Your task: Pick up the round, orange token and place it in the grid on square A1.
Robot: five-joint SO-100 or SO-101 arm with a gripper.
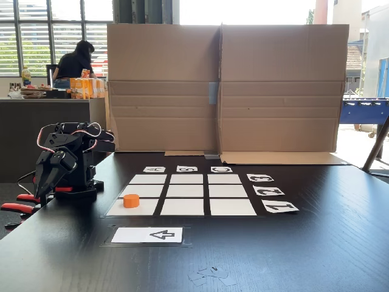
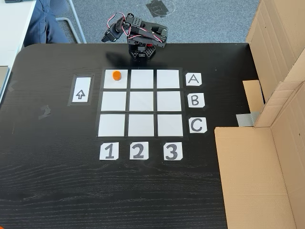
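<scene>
The orange token point(image 1: 131, 200) point(image 2: 116, 75) lies on square A1 point(image 1: 144, 208) point(image 2: 110, 84), the corner cell of the grid point(image 1: 187, 190) point(image 2: 142, 100) nearest the arm, lined up with label A point(image 2: 193, 79) and label 1 point(image 2: 108, 151). It sits upright near that cell's edge on the arm's side. The black arm stands folded at the table edge just beyond the grid. Its gripper point(image 1: 46, 180) point(image 2: 109, 35) hangs clear of the token, fingers together and holding nothing.
A white card with a black arrow point(image 1: 148, 235) point(image 2: 80, 89) lies beside the grid. A cardboard wall point(image 1: 225, 85) point(image 2: 267, 167) bounds one side of the table. Red clamps point(image 1: 18, 207) hold the arm's base. A person point(image 1: 76, 61) sits far behind.
</scene>
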